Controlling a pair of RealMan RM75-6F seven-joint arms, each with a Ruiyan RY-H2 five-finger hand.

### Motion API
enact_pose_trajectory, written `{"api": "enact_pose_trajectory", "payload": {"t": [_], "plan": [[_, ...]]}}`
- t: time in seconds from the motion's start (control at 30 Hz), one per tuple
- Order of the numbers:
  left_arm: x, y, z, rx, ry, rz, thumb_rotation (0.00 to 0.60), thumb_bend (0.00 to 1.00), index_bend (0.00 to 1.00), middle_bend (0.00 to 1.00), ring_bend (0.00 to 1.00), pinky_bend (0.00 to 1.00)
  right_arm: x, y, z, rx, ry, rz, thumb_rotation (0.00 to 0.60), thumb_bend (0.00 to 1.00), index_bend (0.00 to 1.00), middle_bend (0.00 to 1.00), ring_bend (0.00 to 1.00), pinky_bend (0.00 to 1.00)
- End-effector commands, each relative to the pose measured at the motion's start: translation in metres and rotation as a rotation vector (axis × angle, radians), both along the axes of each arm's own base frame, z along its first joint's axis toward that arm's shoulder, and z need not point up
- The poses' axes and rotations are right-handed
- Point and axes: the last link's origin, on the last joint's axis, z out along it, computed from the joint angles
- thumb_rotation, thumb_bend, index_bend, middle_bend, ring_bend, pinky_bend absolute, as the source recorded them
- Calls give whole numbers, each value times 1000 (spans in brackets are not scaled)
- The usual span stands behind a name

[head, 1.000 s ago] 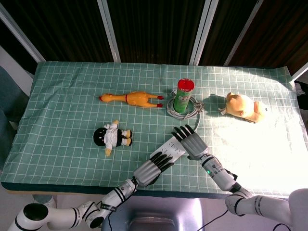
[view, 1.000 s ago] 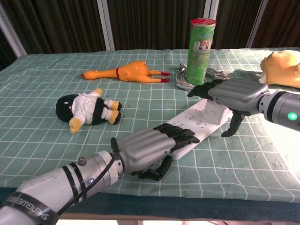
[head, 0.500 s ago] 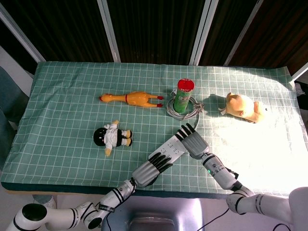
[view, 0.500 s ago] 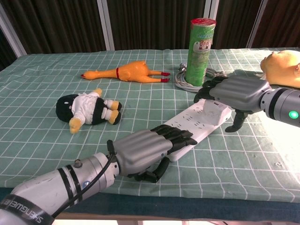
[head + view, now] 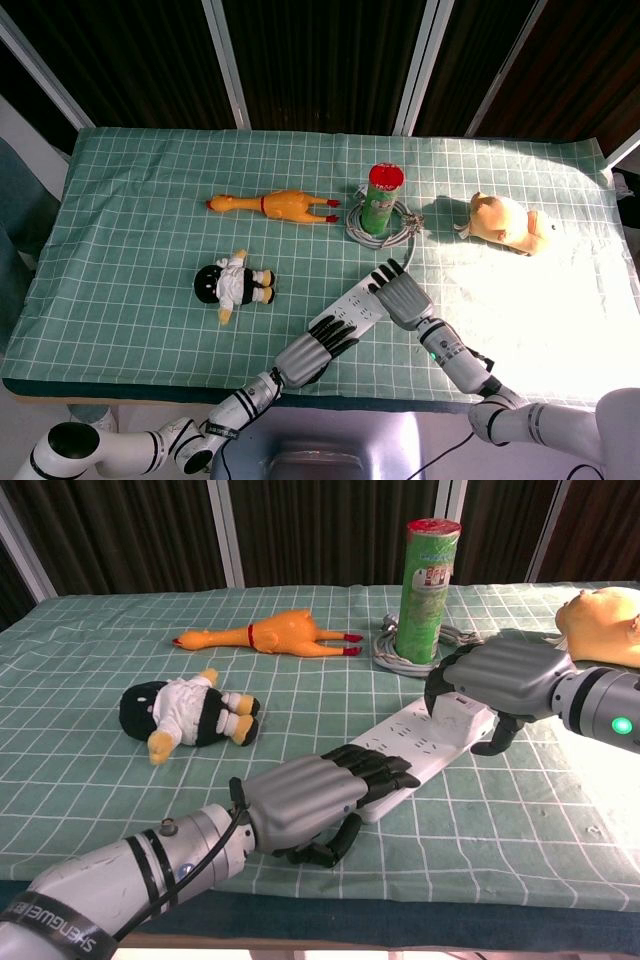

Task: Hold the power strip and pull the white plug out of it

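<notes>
Your left hand (image 5: 305,800) lies flat over the near end of the strip (image 5: 425,742), fingers on top and thumb curled under the edge — it grips that end, presumably to pin the strip so it won't lift or slide when the plug comes out. Your right hand (image 5: 500,680) sits at the far end, fingers curled down over the plug (image 5: 462,701), thumb hanging off the right side; looks like it has closed on the plug, though the contact itself is mostly hidden by the fingers, so treat the grasp as likely, not certain. The plug is not yet out, as far as I can judge. The strip is white, long and flat, several socket rows on top, lying diagonally on the green checked cloth (image 5: 90,750) near the front edge, between your two hands. The plug is a small white block seated at the strip's far end, only a bit visible. A grey cable coil (image 5: 385,228) lies around the foot of the can (image 5: 425,576) just behind, probably the strip's cord — leave slack there. Pull straight up, left hand pressing down.
</notes>
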Motion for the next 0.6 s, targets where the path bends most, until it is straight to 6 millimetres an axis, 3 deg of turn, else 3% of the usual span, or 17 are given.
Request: {"api": "enact_pose_trajectory", "payload": {"t": [0.03,0.6], "plan": [[-1,-1,0,-1,1,0,600,823,0,0,0,31,0,0,0,-3,2,0,600,401,530,353,226,257],[-1,2,1,6,2,1,600,821,0,0,0,31,-2,1,-4,-7,-10,0,600,412,617,423,344,380]]}}
